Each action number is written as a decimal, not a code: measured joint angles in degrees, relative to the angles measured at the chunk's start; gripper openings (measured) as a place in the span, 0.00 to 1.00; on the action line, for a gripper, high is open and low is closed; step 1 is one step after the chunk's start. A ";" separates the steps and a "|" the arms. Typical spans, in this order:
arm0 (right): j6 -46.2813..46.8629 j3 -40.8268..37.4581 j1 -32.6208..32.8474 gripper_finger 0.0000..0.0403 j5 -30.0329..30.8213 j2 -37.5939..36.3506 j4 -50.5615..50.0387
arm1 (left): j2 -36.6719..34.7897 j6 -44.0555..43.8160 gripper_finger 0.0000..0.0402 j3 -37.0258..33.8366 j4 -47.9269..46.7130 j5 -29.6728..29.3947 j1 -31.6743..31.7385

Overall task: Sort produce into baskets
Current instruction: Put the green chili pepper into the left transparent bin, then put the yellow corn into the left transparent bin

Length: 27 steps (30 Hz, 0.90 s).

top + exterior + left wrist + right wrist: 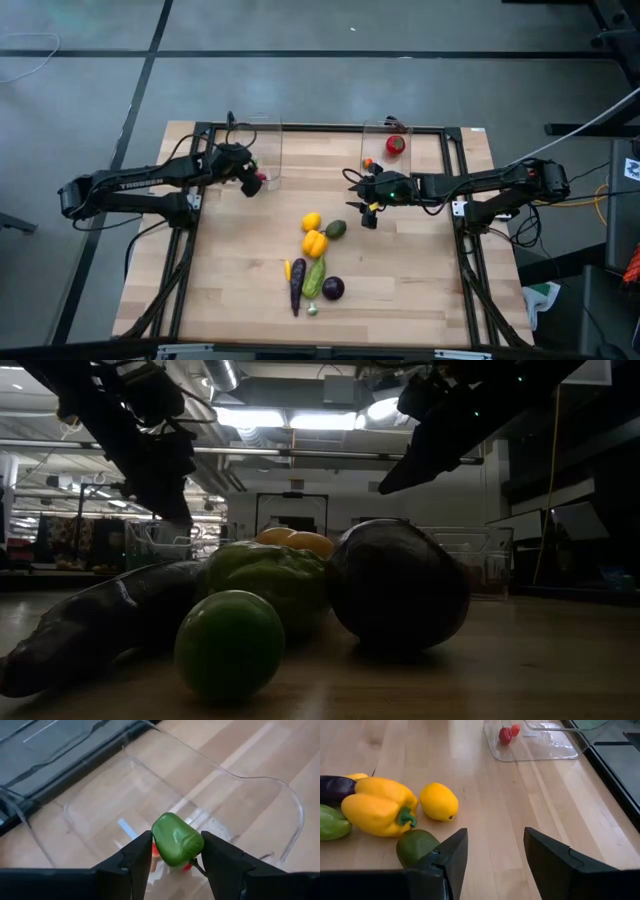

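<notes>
My left gripper is shut on a small glossy green piece over the near end of the left clear bin. Small red pieces lie on that bin's floor under it. My right gripper is open and empty, above the table beside the right clear bin, which holds a red tomato and tiny red and orange pieces. In the right wrist view its fingers stand just past the avocado, with the lemon and yellow pepper ahead. My left gripper pinches the green piece by two opposite sides between its two fingers. The fingers slant downward over the bin. The piece is lifted clear of the bin's floor.
The other produce lies in a cluster at the table's middle and near side: cucumber, eggplant, purple round piece, a small green ball. A black frame runs around the table's edges. Bare wood lies to the left and right of the cluster.
</notes>
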 joint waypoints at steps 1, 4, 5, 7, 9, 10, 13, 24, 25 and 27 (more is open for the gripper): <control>0.00 0.00 0.00 0.48 0.00 0.00 0.02 | -0.02 -0.05 0.41 0.00 -0.28 0.14 0.00; 0.00 0.01 0.02 0.48 0.00 0.00 0.02 | 0.00 -0.07 0.42 0.00 -0.91 0.17 0.00; 0.00 0.00 0.01 0.48 0.00 0.00 0.00 | -0.02 -0.07 0.42 0.02 -0.71 0.17 0.00; -0.03 0.01 0.00 0.48 0.00 0.00 0.01 | 0.00 0.20 0.42 0.00 -0.74 0.17 0.00; -0.59 0.01 0.00 0.48 0.01 0.00 0.02 | -0.02 0.26 0.42 0.01 -0.68 0.18 0.00; -1.24 0.00 0.00 0.48 0.01 0.00 0.00 | -0.02 0.27 0.42 0.01 -0.68 0.19 0.00; -1.66 0.00 0.02 0.48 0.02 0.00 0.02 | 0.00 0.35 0.42 0.02 -0.39 0.19 -0.03; -1.70 0.02 0.00 0.48 -0.04 0.00 0.00 | -0.02 1.24 0.42 0.01 6.65 0.23 -0.03; -1.70 0.00 0.00 0.48 -0.06 0.00 0.01 | -0.02 2.03 0.42 0.02 7.75 0.24 -0.03; -1.70 0.01 0.00 0.48 -0.07 0.00 0.00 | -0.02 3.02 0.42 0.02 10.36 0.23 0.01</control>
